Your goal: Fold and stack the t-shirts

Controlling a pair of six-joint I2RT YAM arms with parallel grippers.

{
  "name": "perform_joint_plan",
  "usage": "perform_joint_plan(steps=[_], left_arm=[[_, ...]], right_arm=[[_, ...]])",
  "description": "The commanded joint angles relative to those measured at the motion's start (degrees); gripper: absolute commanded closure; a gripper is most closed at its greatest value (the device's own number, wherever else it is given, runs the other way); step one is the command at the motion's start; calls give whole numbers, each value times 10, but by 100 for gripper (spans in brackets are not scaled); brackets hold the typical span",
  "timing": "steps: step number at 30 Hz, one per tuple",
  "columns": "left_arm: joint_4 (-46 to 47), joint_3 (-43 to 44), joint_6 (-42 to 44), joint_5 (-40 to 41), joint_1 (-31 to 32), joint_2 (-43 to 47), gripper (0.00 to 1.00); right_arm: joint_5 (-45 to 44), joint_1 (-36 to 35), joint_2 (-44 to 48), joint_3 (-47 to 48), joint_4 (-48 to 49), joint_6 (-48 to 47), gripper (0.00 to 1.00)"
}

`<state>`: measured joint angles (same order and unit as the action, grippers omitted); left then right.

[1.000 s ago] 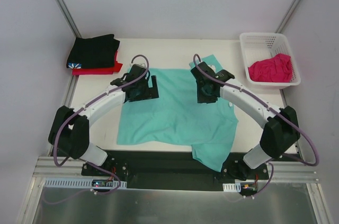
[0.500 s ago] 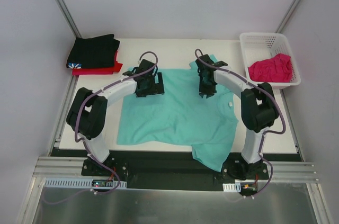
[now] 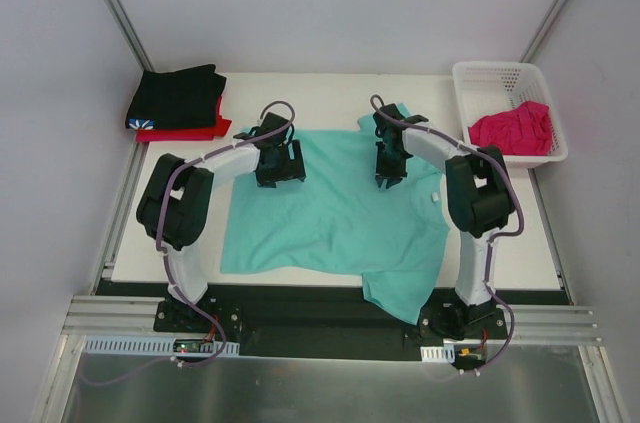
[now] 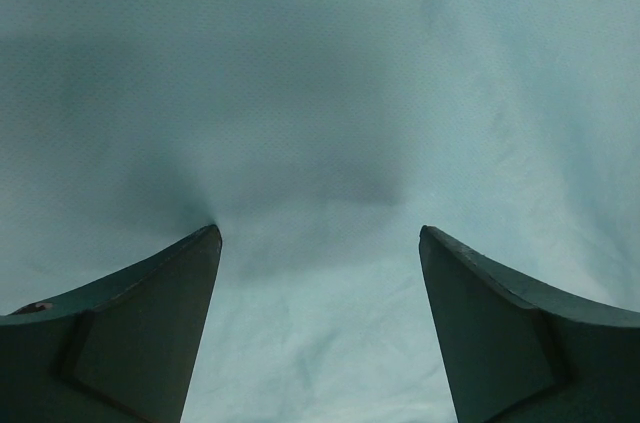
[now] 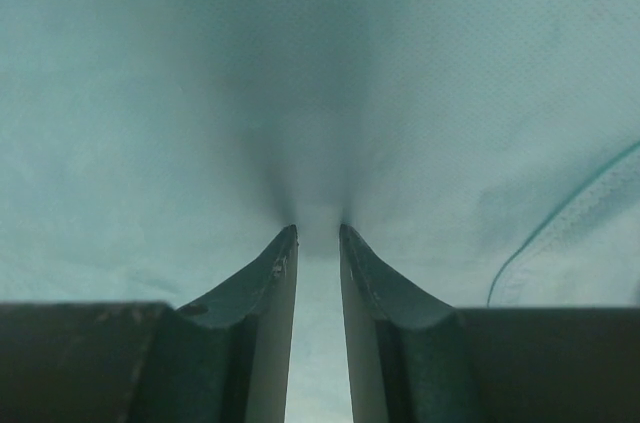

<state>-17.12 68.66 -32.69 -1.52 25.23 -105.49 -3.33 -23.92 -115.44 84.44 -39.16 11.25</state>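
1. Reading the layout first: the teal-green t-shirt (image 3: 330,218) lies spread flat on the table (image 3: 300,88). Its long axis runs left to right, and one sleeve spills over the near edge.
2. The left gripper (image 3: 279,168) stands on the far strip of that shirt toward its left end. Its jaws are wide, with bare cloth between the tips and nothing gathered.
3. The right gripper (image 3: 389,168) stands on the same far strip toward the right end, by the far sleeve. Its jaws are narrow, almost together, and a ridge of cloth runs up into the slit (it looks like a pinch).
4. The shirt's body lies on the near side of both grippers. Judging from that, the fold probably means drawing the far edge toward the bases, across the long axis. Each arm is nearer its own end.
5. The left side looks like the laggard, since it has yet to take hold of the cloth.
6. Counts:
   - Four shirts: the teal one, a black t-shirt (image 3: 178,95) on a red t-shirt (image 3: 190,131) at the far left corner, and a magenta-pink t-shirt (image 3: 510,129).
   - One basket (image 3: 495,66), holding the pink one.
   - Two grippers.
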Motion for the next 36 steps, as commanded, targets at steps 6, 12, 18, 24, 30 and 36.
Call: perform_joint_plan(steps=[6,12,18,24,30,36], left_arm=[[5,59,-2,-28,-25,-48,19],[4,107,3,-38,-41,-90,19],[1,176,9,-52,-59,-146,19],[-5,243,10,-68,-70,-188,19],[-6,305,13,-77,-79,-221,19],[-7,355,17,-84,-86,-251,19]], right_arm=[[48,28,-42,58,-1,-15,71],[67,52,-91,120,-16,-31,67],[92,82,-156,214,-35,-40,66],[127,108,-204,301,-45,-38,64],[155,127,-239,361,-44,-40,61],[176,148,-248,386,-29,-38,59]])
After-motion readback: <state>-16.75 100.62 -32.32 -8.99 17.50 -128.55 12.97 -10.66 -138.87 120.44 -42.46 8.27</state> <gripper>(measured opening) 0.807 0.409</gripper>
